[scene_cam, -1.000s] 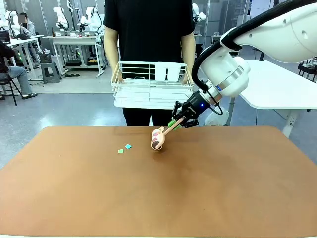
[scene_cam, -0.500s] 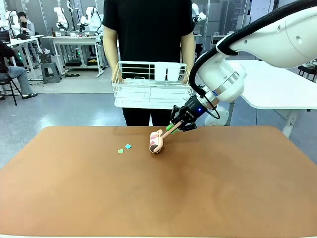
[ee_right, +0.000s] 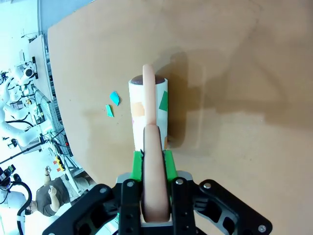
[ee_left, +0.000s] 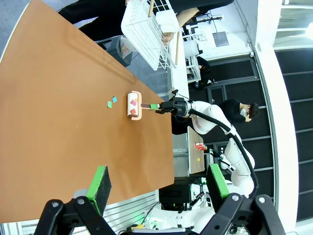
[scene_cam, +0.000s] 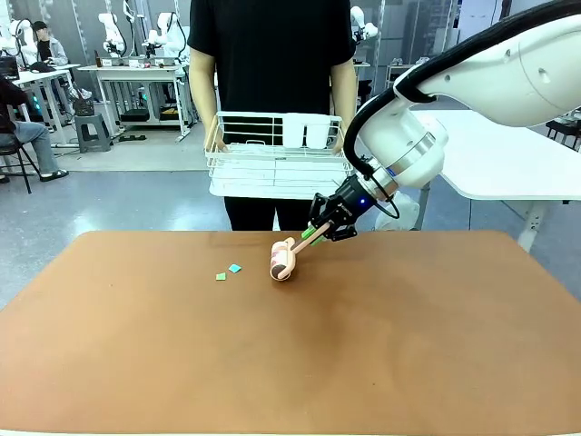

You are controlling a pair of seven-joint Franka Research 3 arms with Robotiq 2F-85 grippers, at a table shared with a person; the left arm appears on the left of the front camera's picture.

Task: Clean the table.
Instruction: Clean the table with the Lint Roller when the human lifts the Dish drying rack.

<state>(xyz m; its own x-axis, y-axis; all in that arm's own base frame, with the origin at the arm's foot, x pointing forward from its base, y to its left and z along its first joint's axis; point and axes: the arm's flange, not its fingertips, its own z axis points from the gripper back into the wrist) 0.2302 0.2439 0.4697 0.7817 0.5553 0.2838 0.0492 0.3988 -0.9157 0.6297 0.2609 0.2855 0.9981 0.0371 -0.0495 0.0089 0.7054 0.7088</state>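
The left gripper [ee_left: 159,188] is hanging back from the work and looking across the table [scene_cam: 136,363]. Its green-padded fingers [ee_left: 101,185] are standing spread with nothing between them, so it is taking no part in the cleaning at this point. Left of the table's middle, toward the far edge, a green scrap [scene_cam: 221,276] and a blue scrap [scene_cam: 235,269] are lying just beside each other on the terracotta top, so the job is looking unfinished. Behind them the person [scene_cam: 272,54] is standing at the far side, holding a white wire basket [scene_cam: 272,173] clear of the table. Near the scraps on their right, but not touching them, a lint roller [scene_cam: 284,263] appears to be resting its drum [ee_right: 149,105] on the top. A few coloured bits are clinging to the drum, which suggests part of the pickup is already done. Further right, the right gripper [scene_cam: 320,229] is reaching in from the right side, its green pads pinching the roller's pale pink handle [ee_right: 155,186]. What is remaining, as far as the frames show, is rolling over those two scraps.
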